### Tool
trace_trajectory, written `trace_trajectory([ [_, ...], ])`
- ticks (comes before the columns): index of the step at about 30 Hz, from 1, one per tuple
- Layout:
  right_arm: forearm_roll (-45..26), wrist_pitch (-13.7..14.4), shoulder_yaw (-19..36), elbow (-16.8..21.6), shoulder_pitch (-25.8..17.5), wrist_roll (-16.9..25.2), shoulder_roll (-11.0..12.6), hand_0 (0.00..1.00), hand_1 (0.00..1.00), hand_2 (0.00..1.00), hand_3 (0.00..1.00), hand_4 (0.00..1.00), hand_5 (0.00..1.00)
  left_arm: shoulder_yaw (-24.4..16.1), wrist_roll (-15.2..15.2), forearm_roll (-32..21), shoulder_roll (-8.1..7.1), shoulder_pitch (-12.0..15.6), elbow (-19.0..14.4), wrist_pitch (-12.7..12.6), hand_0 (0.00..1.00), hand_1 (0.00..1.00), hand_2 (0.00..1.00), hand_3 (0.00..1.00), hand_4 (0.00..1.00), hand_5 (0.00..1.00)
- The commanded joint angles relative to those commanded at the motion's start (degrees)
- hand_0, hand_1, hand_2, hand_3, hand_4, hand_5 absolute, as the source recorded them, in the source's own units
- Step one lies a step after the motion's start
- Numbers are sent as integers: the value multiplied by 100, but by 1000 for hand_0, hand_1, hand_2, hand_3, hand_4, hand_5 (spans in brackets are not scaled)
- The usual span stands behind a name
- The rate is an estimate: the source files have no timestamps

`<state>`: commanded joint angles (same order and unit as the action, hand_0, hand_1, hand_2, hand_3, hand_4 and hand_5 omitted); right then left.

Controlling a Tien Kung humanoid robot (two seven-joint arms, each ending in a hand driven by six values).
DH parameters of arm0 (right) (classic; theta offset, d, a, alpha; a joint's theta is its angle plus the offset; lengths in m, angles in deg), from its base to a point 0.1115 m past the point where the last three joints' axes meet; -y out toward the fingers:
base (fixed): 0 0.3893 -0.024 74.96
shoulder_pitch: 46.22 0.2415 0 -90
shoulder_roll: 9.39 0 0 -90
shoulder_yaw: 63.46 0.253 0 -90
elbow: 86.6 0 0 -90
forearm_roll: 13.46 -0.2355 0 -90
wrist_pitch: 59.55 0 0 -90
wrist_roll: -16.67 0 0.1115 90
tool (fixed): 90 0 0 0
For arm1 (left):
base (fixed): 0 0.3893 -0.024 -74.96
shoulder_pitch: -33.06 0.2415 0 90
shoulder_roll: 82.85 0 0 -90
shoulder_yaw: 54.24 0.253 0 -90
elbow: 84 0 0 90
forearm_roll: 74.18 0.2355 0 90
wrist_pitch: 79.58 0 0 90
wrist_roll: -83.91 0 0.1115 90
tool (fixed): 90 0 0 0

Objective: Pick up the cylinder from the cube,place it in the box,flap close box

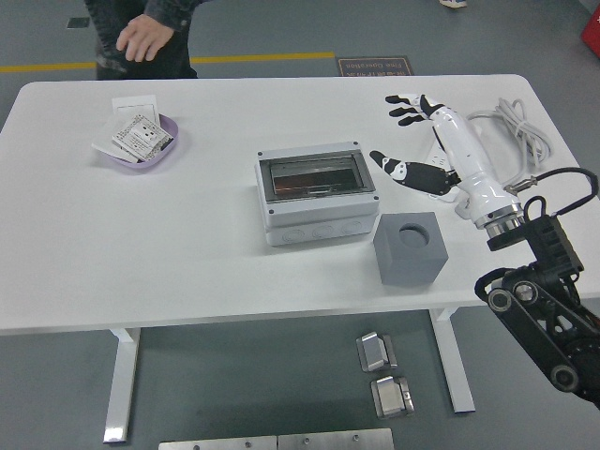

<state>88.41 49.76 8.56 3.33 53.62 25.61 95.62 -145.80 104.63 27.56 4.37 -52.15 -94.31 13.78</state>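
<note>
At the centre of the white table, a light grey rectangular plastic box with its dark translucent flap lid lying flat and closed; cylinder not visible, presumably hidden under the lid, cannot tell. Just right of the box's front corner, a dark grey cube with an empty round hole on top. Above the table to the right of the box, the white-and-black right hand, fingers spread apart, holding nothing. At far left, a purple shallow dish with white packets. At the far edge, top left, a person's hand off the table. Behind the right hand, a white power strip with grey cable.
</note>
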Motion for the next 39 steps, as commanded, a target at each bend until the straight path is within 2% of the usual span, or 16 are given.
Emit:
trace_trajectory([
  [1,-157,23,203,11,-134,106,-79,667,597,669,786,881,329,8,-4,-14,3,4,0,-3,669,679,589,651,648,448],
  [5,-892,44,1003,-137,-639,527,-250,667,597,669,786,881,329,21,-28,-56,-5,-2,0,-16,669,679,589,651,648,448],
  [12,-1945,-58,1850,-419,-807,758,-358,642,584,656,759,896,337,19,-35,-87,-44,-31,0,-25,668,678,589,651,649,449],
  [14,-2065,-186,1936,-478,-804,597,-383,632,583,653,752,909,340,18,-32,-93,-57,-42,0,-23,669,678,589,651,649,449],
  [19,-1672,-509,2107,-530,-759,177,-443,633,581,654,749,904,350,-131,21,22,-94,-114,0,-17,669,678,589,652,650,448],
  [23,-1527,-583,2212,-551,-731,78,-519,633,581,654,749,904,350,-198,62,43,-157,-152,0,-7,669,678,589,652,650,448],
  [26,-1500,-587,2266,-562,-708,69,-584,634,585,658,749,915,357,-187,82,-1,-200,-160,0,0,669,678,589,652,651,449],
  [31,-1613,-406,2230,-578,-751,168,-615,646,599,659,748,922,366,-49,108,-217,-299,-162,0,-4,669,678,589,652,652,451],
  [39,-1866,-273,2240,-637,-924,293,-668,633,588,648,726,915,358,67,134,-453,-436,-168,0,-23,670,678,589,653,653,452],
])
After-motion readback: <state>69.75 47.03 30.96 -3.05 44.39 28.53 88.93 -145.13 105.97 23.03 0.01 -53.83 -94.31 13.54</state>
